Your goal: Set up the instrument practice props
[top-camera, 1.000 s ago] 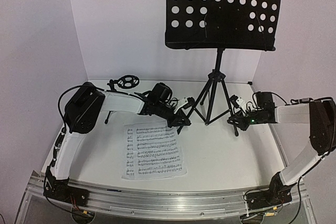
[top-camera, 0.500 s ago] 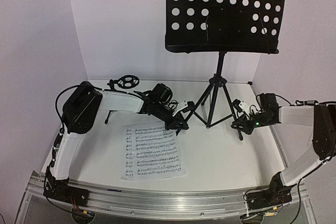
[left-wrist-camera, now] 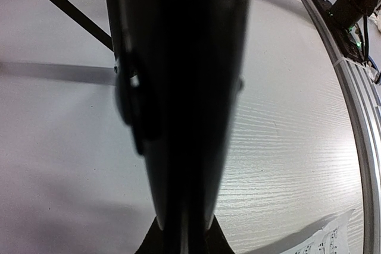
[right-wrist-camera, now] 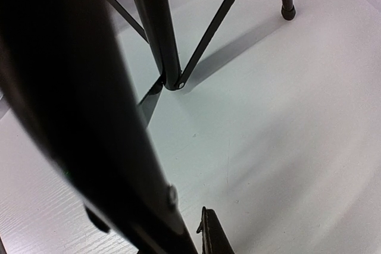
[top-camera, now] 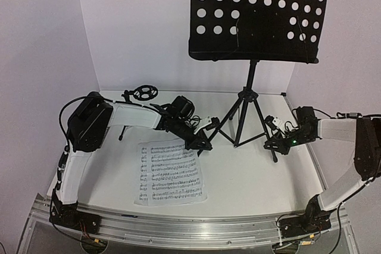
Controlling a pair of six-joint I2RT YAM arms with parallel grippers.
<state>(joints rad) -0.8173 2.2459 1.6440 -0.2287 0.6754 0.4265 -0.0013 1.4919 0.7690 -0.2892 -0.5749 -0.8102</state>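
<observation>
1. At the back middle of the white bench (top-camera: 256,176), the tall black music stand (top-camera: 256,16) stands upright on its tripod, with its perforated tray high above both arms.
2. Low on one tripod leg, the left pincer (top-camera: 201,145) is pinched shut on it. In its wrist view the dark near leg (left-wrist-camera: 178,87) fills the frame.
3. On the opposite side, the right pincer (top-camera: 272,145) pinches the far leg (right-wrist-camera: 77,105) close to the bench.
4. Two overlapping sheet-music pages lie flat in front of the left pincer.
5. Behind the left arm stands the small mic stand (top-camera: 143,93) with its ring holder.
</observation>
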